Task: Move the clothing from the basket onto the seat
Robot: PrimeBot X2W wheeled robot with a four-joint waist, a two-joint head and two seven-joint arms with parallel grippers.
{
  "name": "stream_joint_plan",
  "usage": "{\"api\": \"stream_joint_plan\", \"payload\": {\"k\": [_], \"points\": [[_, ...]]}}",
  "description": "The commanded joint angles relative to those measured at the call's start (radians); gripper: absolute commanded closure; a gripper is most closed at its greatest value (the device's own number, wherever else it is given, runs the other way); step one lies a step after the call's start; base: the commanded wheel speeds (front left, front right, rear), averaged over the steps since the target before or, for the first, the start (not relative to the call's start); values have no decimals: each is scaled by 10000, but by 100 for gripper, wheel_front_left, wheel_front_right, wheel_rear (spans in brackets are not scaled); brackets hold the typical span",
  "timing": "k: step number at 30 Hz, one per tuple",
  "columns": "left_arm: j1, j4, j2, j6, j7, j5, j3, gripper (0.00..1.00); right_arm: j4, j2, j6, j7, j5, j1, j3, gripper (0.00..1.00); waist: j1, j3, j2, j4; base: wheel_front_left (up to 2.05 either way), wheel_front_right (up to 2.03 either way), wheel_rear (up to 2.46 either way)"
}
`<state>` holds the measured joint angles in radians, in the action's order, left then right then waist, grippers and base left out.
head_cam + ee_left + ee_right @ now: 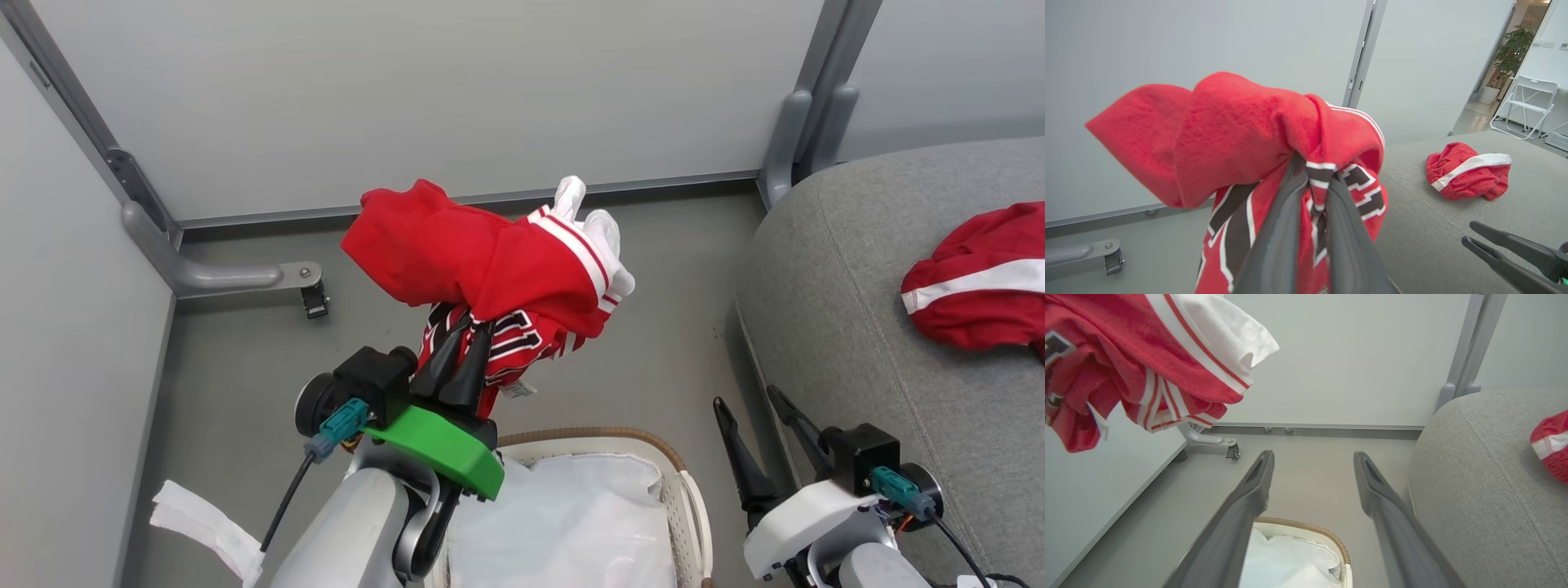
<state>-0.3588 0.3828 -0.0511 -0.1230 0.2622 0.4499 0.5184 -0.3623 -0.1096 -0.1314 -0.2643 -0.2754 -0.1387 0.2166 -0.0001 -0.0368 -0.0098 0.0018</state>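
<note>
The clothing point(490, 261), a bunched red jersey with white stripe trim, hangs in mid-air at the centre of the head view, above grey floor and above the basket point(588, 433) at the bottom edge. The left gripper point(473, 327) is clamped on it from below. The seat point(857, 343) fills the right side, with a second red garment point(980, 278) lying on it. The right gripper point(744, 400), fingers spread and holding nothing, sits at lower right beside the seat's edge. The step appears to be handing the jersey from the left gripper to the right. It calls for keeping the jersey in mid-air, bringing its striped end between the open right fingers, and closing them on it as the left gripper lets go. The left wrist view shows the fingers point(1278, 228) pinching a fold of black-and-white lettering, which the head view half hides. The right wrist view shows the jersey's underside with a loose white flap, and a white liner point(1290, 563) inside the basket.
</note>
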Motion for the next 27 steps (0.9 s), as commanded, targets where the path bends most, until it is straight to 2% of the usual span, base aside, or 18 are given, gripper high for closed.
{"api": "stream_joint_plan", "payload": {"k": [1, 5, 13, 21, 27], "points": [[131, -166, -5, -31, 38, 60, -15, 100, -29, -8, 14, -2, -59, 151, 42, 0, 1, 90, 98, -2, 0, 0, 0], [216, -364, -8, -43, 38, 106, -12, 100, 121, -167, 14, -2, 242, 90, 562, 0, 1, 105, 98, -17, 0, 0, 0], [245, -396, -6, -48, 38, 181, 158, 100, 705, -566, 14, -3, 949, -882, 2257, 0, 1, -10, 98, 53, 0, 0, 0], [201, -320, -6, 25, 38, 360, 544, 100, 643, -307, 14, -2, 684, -2219, 3690, 0, 1, -22, 98, 288, 0, 0, 0], [292, -202, -6, 2, 39, 534, 1104, 100, -31, -60, 14, -2, 504, -2783, 4174, 0, 1, 20, 98, 496, 0, 0, 0]]}}
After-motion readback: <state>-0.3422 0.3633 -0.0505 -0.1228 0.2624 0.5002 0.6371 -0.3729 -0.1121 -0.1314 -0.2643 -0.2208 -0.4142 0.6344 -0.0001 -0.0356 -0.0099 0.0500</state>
